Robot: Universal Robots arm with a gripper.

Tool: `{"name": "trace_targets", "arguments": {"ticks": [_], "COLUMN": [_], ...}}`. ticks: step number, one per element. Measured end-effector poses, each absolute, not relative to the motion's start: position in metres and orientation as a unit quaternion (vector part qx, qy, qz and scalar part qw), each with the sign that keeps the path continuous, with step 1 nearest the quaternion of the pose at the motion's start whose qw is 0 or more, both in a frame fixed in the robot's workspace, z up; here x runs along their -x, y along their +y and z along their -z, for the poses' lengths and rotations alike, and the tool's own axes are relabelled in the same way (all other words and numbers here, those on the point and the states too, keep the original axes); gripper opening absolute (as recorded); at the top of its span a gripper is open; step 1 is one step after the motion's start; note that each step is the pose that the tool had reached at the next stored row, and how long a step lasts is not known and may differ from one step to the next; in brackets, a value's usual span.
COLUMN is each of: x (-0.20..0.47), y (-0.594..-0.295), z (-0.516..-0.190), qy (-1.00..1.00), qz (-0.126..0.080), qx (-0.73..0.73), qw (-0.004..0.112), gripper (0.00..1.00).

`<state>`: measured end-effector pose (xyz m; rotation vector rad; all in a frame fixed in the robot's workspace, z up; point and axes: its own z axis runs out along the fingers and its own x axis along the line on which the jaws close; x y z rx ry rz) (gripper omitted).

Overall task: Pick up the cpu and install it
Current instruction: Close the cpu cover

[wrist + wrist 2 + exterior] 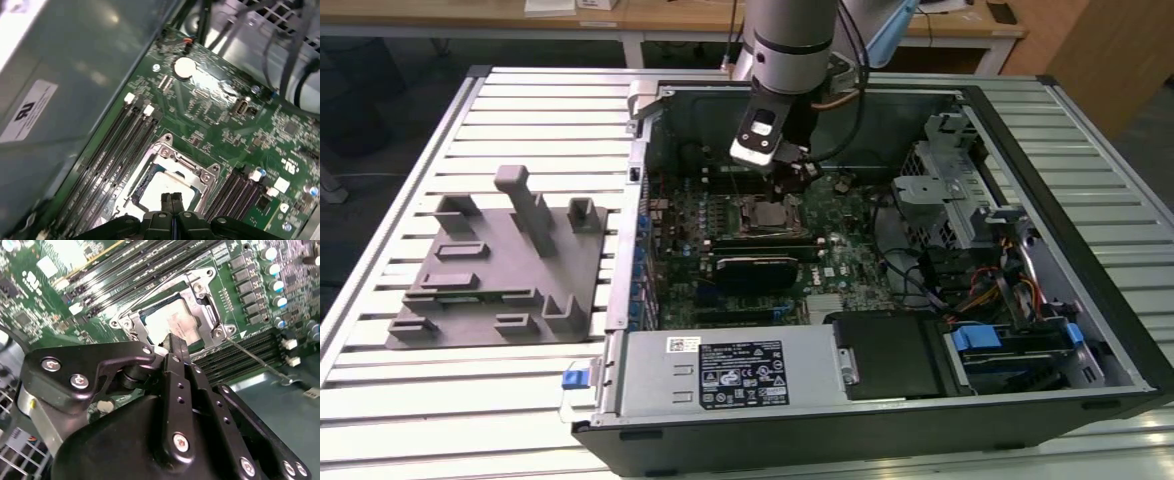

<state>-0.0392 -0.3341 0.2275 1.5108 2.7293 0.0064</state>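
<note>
- Slatted silver metal table (400, 400) carries an open black computer case (881, 440); a large gray plastic slotted fixture (494, 270) lies beside it, at the exterior view's left.
- Inside, the small square cpu with pale silvery top (160, 320) sits in the square metal-framed socket (212, 315).
- Black gripper (171, 197) hangs just above the cpu, its jaws pressed together with nothing between them.
- Wooden desks (654, 15) stand behind.

The end effector (171, 199), fingers pressed together, occupies the space directly above the square metal-framed socket (210, 315). Long black memory slots (112, 150) flank the socket on two sides, lying low. A thin steel wire lever (255, 360) lies swung out across one slot bank. The silver perforated drive cage (961, 200) stands well apart.
</note>
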Motion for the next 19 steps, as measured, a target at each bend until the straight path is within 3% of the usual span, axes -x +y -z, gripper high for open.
{"name": "trace_targets", "arguments": {"ticks": [19], "x": [0.0391], "y": [-0.3341], "z": [-0.2272], "qy": [0.943], "qz": [-0.005], "qx": [-0.334], "qw": [0.010], "gripper": [0.11]}}
